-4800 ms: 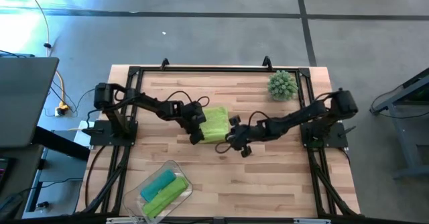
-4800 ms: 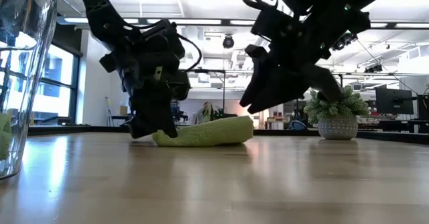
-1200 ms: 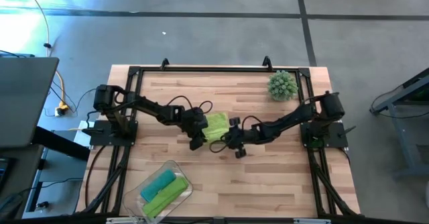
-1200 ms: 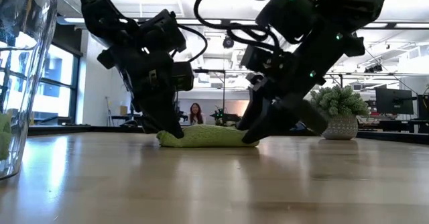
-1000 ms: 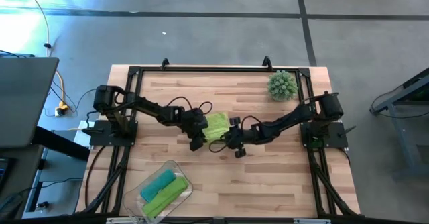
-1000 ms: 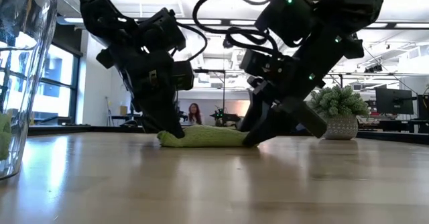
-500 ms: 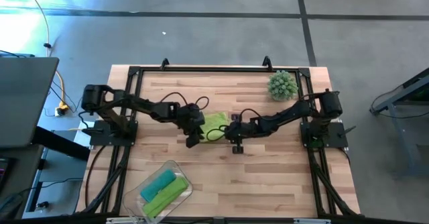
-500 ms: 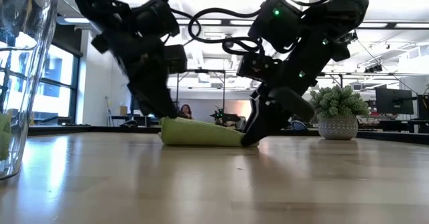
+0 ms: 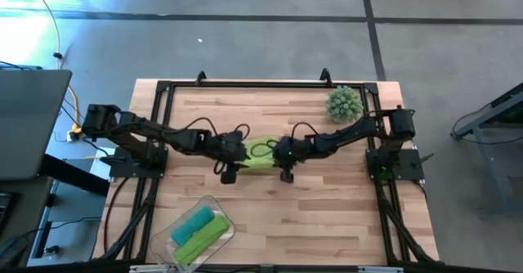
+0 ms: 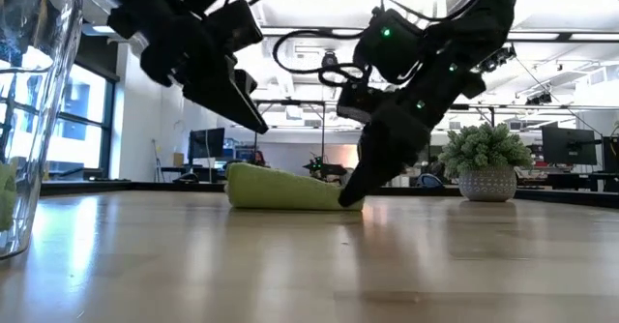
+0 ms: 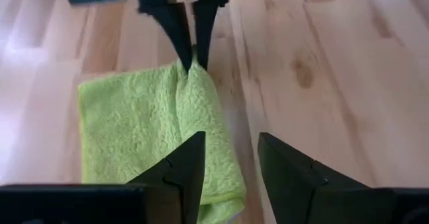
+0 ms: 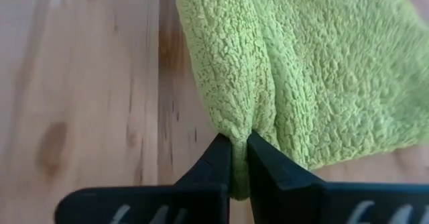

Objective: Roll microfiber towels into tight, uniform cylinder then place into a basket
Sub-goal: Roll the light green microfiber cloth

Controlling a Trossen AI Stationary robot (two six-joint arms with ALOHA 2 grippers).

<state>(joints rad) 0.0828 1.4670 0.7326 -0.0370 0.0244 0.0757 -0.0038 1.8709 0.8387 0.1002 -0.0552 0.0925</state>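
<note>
While the right hand [image 12: 239, 158] pinches it, the lime towel [image 9: 260, 153] lies lengthwise between both arms.

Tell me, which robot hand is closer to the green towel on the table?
The right. The right gripper is shut on the lime green towel's edge, pinching a fold. The left gripper hangs open just above the towel's other end, not touching it.

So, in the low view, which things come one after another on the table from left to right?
Clear basket → lime green towel → right gripper, shut on the towel's edge → potted plant.
</note>
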